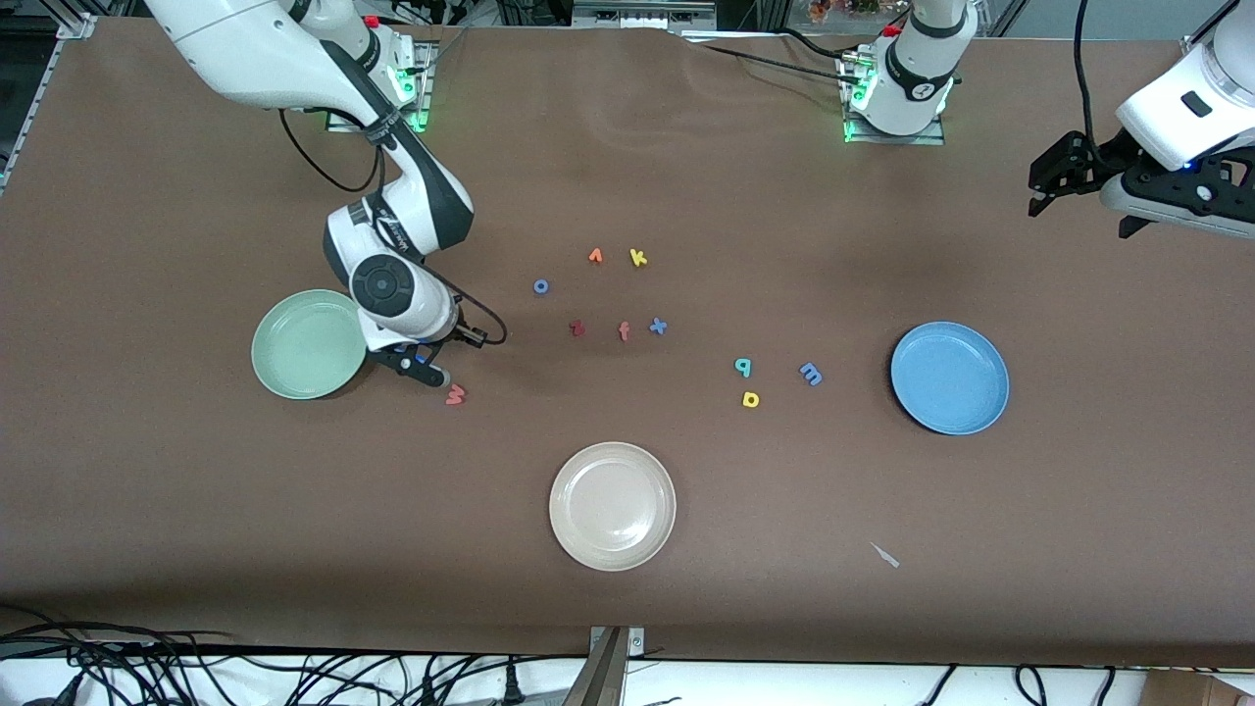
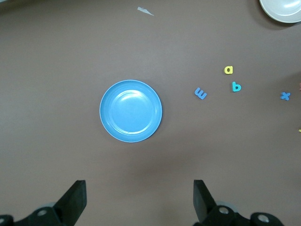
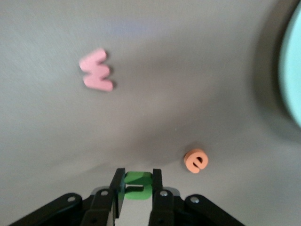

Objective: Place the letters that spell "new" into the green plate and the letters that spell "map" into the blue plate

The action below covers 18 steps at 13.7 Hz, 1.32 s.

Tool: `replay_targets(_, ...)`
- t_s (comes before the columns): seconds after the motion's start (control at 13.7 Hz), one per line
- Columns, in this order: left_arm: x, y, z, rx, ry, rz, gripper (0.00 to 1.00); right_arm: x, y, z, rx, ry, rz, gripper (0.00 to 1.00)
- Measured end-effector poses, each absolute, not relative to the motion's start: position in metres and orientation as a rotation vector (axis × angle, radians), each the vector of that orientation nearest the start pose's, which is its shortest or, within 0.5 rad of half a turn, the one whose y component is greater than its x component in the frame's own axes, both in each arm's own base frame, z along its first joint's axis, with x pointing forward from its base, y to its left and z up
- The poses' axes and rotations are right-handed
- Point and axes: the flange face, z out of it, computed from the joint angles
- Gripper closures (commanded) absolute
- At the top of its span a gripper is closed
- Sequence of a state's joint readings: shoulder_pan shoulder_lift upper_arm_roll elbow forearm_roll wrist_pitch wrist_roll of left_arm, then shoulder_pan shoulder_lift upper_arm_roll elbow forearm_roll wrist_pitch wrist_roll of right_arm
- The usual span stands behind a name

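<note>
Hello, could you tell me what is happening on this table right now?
The right tool is down beside the green plate, shut on the green n. The orange e and pink w lie close by. The left tool waits open above the blue plate. Both plates are empty.

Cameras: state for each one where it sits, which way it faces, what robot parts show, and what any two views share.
Front view: high across the table, facing both arm bases; shows both arms, the right gripper low beside the green plate.
Left wrist view: on the raised left arm, looking down on the blue plate; the open left gripper shows.
Right wrist view: close above the table; the right gripper is shut on the green n.
Shared: pink w appears in front and right wrist views.
</note>
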<state>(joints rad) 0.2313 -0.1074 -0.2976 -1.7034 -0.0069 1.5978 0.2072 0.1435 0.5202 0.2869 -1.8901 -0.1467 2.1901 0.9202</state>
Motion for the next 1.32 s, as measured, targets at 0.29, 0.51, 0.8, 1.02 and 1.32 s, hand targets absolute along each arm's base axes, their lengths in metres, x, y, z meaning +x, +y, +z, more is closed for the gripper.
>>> replay_targets(0.29,0.522,-0.044,0.619,-3.088,0.424,0.007,0.00,0.591,0.193,0.247,-3.199,0.482,0.387,0.93)
replay_targets(0.51,0.522,-0.041,0.619,-3.090,0.416,0.009,0.00,0.614,0.122,0.259,-3.194,0.224,0.460,0.92)
replay_targets(0.8,0.531,-0.040,0.606,-3.099,0.418,0.034,0.00,0.622,0.050,0.240,-3.207,-0.020,0.522,0.84)
replay_targets(1.02,0.559,-0.047,0.570,-3.123,0.454,0.028,0.00,0.622,0.019,0.226,-3.184,-0.097,0.564,0.00)
replay_targets(1.32,0.578,-0.090,0.533,-3.125,0.538,0.032,0.00,0.624,0.022,0.226,-3.174,-0.111,0.560,0.00)
